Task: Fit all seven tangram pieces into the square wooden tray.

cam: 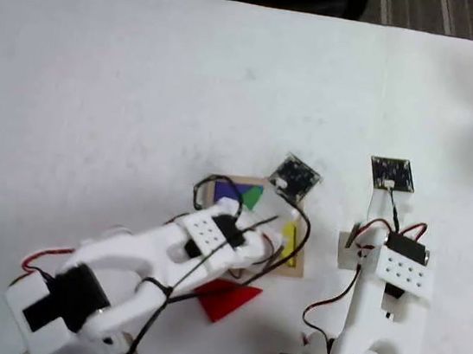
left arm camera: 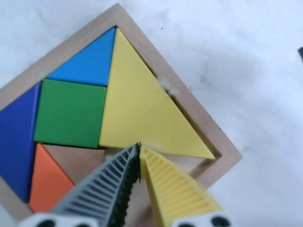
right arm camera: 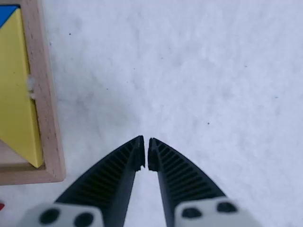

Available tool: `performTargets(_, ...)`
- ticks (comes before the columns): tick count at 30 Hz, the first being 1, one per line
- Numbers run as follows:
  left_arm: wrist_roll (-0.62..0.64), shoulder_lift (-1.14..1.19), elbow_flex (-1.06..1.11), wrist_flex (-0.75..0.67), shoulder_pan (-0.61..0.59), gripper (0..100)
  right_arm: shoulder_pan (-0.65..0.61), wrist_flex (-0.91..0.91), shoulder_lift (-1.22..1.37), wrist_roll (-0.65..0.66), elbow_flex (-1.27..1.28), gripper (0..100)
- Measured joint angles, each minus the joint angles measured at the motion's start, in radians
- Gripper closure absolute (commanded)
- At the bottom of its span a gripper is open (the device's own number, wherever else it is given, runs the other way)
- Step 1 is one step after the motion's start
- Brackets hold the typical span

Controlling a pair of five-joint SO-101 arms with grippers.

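Broadly, a white table (cam: 101, 81) holds the square wooden tray (left arm camera: 182, 94). A big yellow triangle (left arm camera: 137, 113) lies inside it along one rim. An equally big red triangle (cam: 225, 299) lies outside on the table, just beside the tray. A dark blue piece (left arm camera: 16, 137), green square (left arm camera: 70, 113), light blue triangle (left arm camera: 90, 61) and orange triangle (left arm camera: 45, 182) also sit inside. The left gripper (left arm camera: 138, 151), jaws closed on nothing, hangs over bare wood at the yellow triangle's edge, perhaps touching it. The right gripper (right arm camera: 146, 153), jaws closed and empty, hangs over the table near the tray.
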Motion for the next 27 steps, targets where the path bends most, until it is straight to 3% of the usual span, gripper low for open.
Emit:
performTargets(13,-0.002,0.002,0.000,0.005,0.015,98,0.000,0.000,0.000,0.000,0.000,97.8)
performTargets(18,-0.002,-0.100,0.000,0.140,0.000,98,0.000,0.000,0.000,0.000,0.000,97.8)
performTargets(22,-0.002,-0.213,0.000,0.252,-0.137,98,-0.009,0.000,0.000,0.006,0.014,97.8)
performTargets(27,0.000,-0.247,0.002,0.232,-0.459,98,-0.164,0.009,-0.002,0.077,0.046,97.8)
